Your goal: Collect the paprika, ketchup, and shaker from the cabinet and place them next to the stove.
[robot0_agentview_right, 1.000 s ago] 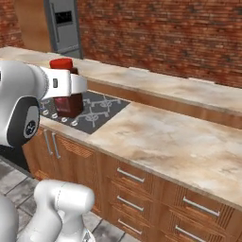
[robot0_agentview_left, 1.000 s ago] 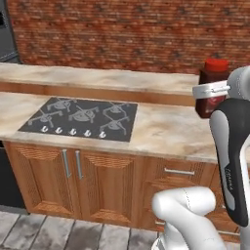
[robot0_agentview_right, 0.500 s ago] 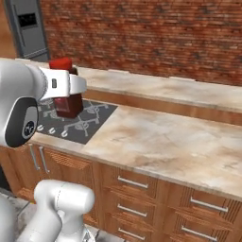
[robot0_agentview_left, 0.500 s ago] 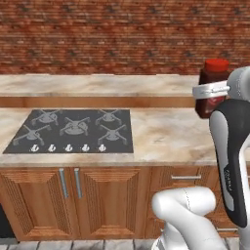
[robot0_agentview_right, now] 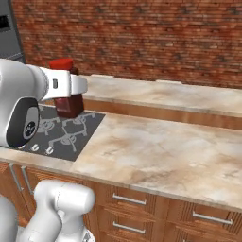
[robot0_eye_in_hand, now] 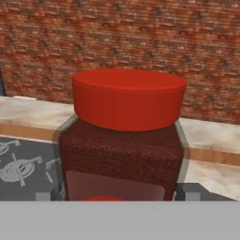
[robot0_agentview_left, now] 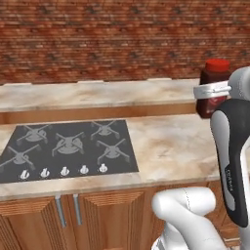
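Here, nearest the hand camera, the paprika (robot0_eye_in_hand: 123, 140) sits upright between the two light grey finger tips, which flank its base at about 8 and 4 o'clock; the jaws stand wide and clamp the jar's broad body. The gripper (robot0_eye_in_hand: 117, 197) carries it clear of the counter, red cap up.

From the left base camera the jar (robot0_agentview_left: 213, 88) hangs at 3 o'clock, partly behind the white arm (robot0_agentview_left: 233, 146), above the marble counter (robot0_agentview_left: 166, 146). The stove (robot0_agentview_left: 68, 149) lies at 8 o'clock, its white knobs along the front edge and bare marble just to its right. From the right base camera the jar (robot0_agentview_right: 67, 92) shows at 10 o'clock, over the stove's (robot0_agentview_right: 66, 134) far edge, the counter (robot0_agentview_right: 160, 156) spreading away towards 3 o'clock.

Beyond both runs a raised ledge (robot0_agentview_left: 97, 95), then the brick wall (robot0_agentview_left: 122, 34).

As a judgement, the task is at its first delivery: the paprika is in hand and close to the stove but not yet set down. No ketchup or shaker stands on the marble by the burners, so those two appear left to fetch from the cabinet. The open counter beside the stove looks the natural landing spot.
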